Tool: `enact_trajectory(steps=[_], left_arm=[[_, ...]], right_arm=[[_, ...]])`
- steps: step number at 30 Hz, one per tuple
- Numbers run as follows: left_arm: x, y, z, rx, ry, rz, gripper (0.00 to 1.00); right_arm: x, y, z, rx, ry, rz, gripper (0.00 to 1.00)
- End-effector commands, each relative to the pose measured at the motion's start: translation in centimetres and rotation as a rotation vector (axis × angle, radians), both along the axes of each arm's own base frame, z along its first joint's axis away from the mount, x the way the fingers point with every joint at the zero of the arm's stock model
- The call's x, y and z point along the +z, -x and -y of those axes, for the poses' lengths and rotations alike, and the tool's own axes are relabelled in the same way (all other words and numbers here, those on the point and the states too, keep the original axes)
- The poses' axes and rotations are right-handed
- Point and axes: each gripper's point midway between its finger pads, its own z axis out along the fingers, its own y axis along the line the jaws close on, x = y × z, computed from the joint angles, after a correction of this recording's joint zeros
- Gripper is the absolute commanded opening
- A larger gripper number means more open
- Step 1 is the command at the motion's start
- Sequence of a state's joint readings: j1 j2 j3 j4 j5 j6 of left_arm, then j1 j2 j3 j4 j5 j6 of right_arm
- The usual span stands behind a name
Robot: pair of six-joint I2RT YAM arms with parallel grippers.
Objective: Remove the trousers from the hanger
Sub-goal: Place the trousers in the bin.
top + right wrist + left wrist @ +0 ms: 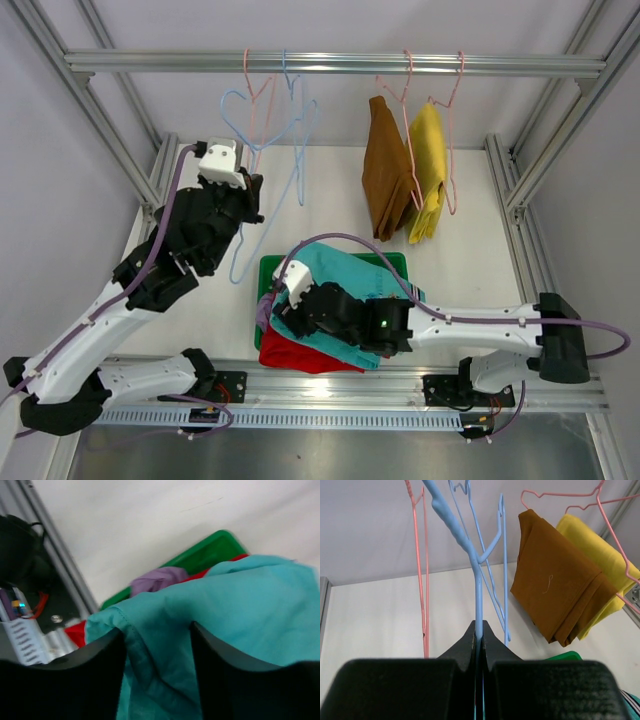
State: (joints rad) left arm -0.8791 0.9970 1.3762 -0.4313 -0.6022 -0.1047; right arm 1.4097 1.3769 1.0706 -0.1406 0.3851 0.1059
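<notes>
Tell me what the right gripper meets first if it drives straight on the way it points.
The teal trousers. The right gripper is open just above them, with cloth showing between its fingers. The red pair and green tray seem to lie beneath, though depth is unclear.

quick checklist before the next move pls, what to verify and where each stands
1. Teal folded cloth trousers lying on green plastic tray: ok.
2. Right pincer jaws apart over the teal trousers: ok.
3. Teal cloth clear of right pincer's fingers: cannot tell.
4. Left pincer shut on light blue wire hanger: ok.
5. Brown folded trousers and yellow folded trousers taken down: not ok, both hang below the metal rail.
</notes>
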Motion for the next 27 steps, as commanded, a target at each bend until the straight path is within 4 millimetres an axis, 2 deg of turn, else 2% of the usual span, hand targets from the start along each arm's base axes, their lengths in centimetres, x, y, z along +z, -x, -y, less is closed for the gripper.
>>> enact_trajectory(steps=[1,2,3,7,8,12,14,15,16,17,18,19,21,24,25,27], left_arm=[[0.6,-0.4,-0.4,0.020,0.010,0.026,0.01],[0.6,-0.4,-0.2,0.010,0.017,0.023,0.01],[0.7,-0.4,-0.1,0.004,0.020,0.022,0.01],[0.4,-0.4,0.1,-0.005,0.021,0.012,0.01],[0.4,-0.4,0.0,-0.005,0.022,0.013,0.01],[0.6,-0.2,-0.1,-0.008,0.028,0.018,0.01],[0.8,-0.2,-0.1,-0.008,0.030,0.020,0.01],[0.6,-0.3,-0.1,-0.008,0.028,0.016,0.01],[0.6,-0.2,0.0,-0.013,0.029,0.016,0.01],[0.5,-0.3,0.1,-0.014,0.029,0.015,0.01],[0.5,-0.3,0.2,-0.019,0.029,0.013,0.01],[0.4,-0.3,0.4,-0.029,0.027,0.011,0.01],[0.2,-0.4,0.7,-0.036,0.019,0.005,0.01],[0.2,-0.4,0.8,-0.039,0.022,0.004,0.01],[0.0,-0.4,0.9,-0.043,0.022,0.001,0.01],[-0.1,-0.4,1.3,-0.064,0.024,-0.001,0.01]], right_arm=[[2.6,2.5,-3.4,0.086,-0.118,-0.076,0.63],[2.7,3.7,-3.8,0.116,-0.122,-0.100,0.69],[2.7,4.4,-3.9,0.131,-0.113,-0.111,0.71],[4.8,8.0,-4.0,0.200,-0.134,-0.154,0.75],[6.1,8.5,-3.6,0.205,-0.158,-0.153,0.76],[8.8,8.8,-1.3,0.192,-0.223,-0.156,0.75],[9.5,7.3,0.0,0.126,-0.250,-0.119,0.73],[9.2,6.6,1.0,0.093,-0.261,-0.103,0.72],[8.8,4.8,1.9,0.017,-0.259,-0.079,0.70],[8.0,3.8,2.4,-0.022,-0.253,-0.077,0.68],[6.4,3.0,3.0,-0.057,-0.232,-0.078,0.68],[5.6,1.3,3.6,-0.119,-0.234,-0.086,0.68],[3.1,-0.1,4.0,-0.164,-0.220,-0.111,0.69],[0.9,-1.8,4.1,-0.204,-0.240,-0.161,0.69],[-1.8,-2.0,4.2,-0.215,-0.196,-0.178,0.68],[-3.7,-2.3,3.8,-0.233,-0.205,-0.211,0.68]])
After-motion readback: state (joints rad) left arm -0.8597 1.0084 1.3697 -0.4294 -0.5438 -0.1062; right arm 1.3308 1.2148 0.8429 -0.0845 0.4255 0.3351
